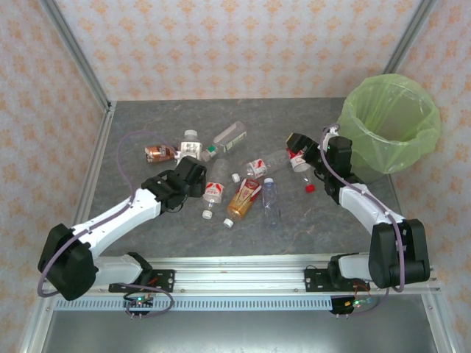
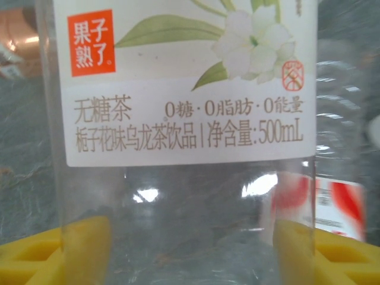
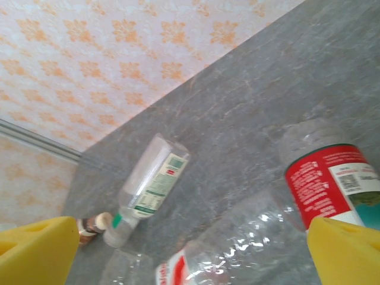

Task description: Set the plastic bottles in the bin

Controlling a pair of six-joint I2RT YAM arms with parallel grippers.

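My left gripper (image 1: 193,170) (image 2: 190,252) is shut on a clear plastic bottle (image 2: 178,107) with a white flower-printed label; its yellow pads (image 2: 35,255) press both sides. That bottle (image 1: 190,143) has a white cap and stands left of centre. Open, my right gripper (image 1: 297,145) (image 3: 193,255) hovers over a clear bottle with a red-white label (image 3: 237,249). A red-labelled bottle (image 3: 329,178) (image 1: 300,159) lies by its right finger. More bottles lie scattered: amber (image 1: 158,153), green-labelled (image 1: 229,136) (image 3: 151,184), orange (image 1: 244,197), clear (image 1: 271,200). The lime-green-lined bin (image 1: 390,121) stands at the far right.
Some bottles on the grey table (image 1: 331,228) have caps: a red one (image 1: 310,188) and white ones (image 1: 208,215). Patterned walls close the back and sides. The near strip of table in front of the arm bases is bare.
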